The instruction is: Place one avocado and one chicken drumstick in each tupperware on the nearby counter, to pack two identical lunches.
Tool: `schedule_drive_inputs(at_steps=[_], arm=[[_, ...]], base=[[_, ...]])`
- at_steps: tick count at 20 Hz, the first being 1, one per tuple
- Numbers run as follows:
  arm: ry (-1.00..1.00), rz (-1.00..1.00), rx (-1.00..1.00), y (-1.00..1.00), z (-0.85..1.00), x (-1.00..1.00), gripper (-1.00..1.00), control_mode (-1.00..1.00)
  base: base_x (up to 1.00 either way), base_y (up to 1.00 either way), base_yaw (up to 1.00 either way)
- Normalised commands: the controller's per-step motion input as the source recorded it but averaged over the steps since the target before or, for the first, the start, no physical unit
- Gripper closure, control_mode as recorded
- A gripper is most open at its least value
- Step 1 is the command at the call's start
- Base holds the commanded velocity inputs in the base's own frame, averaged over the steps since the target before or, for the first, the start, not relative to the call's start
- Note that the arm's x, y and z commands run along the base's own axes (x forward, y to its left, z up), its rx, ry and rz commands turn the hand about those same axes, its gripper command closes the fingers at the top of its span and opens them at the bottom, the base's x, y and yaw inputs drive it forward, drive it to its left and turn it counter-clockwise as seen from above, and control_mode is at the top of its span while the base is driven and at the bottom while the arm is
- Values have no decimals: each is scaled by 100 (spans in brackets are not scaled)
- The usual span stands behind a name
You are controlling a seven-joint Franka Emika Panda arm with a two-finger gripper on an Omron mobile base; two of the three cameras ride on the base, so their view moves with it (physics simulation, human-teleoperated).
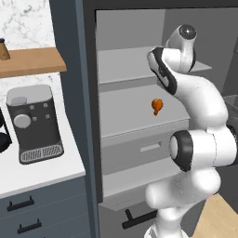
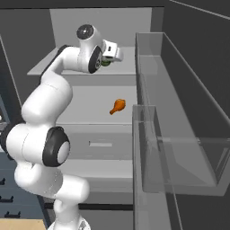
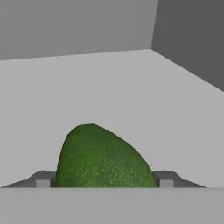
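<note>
Pincer closes around one avocado inside the open fridge.

In your hand view, the pincer (image 3: 104, 183) has one green avocado (image 3: 103, 159) between its two grey finger tips (image 3: 43, 180), both tips pressed against the fruit's sides, so you are gripping it on a pale fridge shelf (image 3: 131, 87). From the right base view, the hand sits on the upper shelf with a sliver of green at its end. One shelf lower lies one orange chicken drumstick (image 2: 117, 106), well apart from the hand. To your left, the white worktop (image 1: 28, 174) carries one dark coffee machine (image 1: 33, 123) beneath one wooden wall shelf (image 1: 32, 61).
</note>
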Motion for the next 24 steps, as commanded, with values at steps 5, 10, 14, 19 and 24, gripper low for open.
schedule_drive_inputs(at_steps=[5,10,14,19,24], arm=[[-6,0,0,30,0,-100,100,-100],[5,0,0,12,0,-100,100,-100],[10,3,0,14,-4,-100,100,-100],[11,9,3,8,-30,-100,100,-100],[22,14,-1,17,-36,-100,100,-100]], base=[[0,0,0],[0,0,0],[0,0,0],[0,0,0],[0,0,0]])
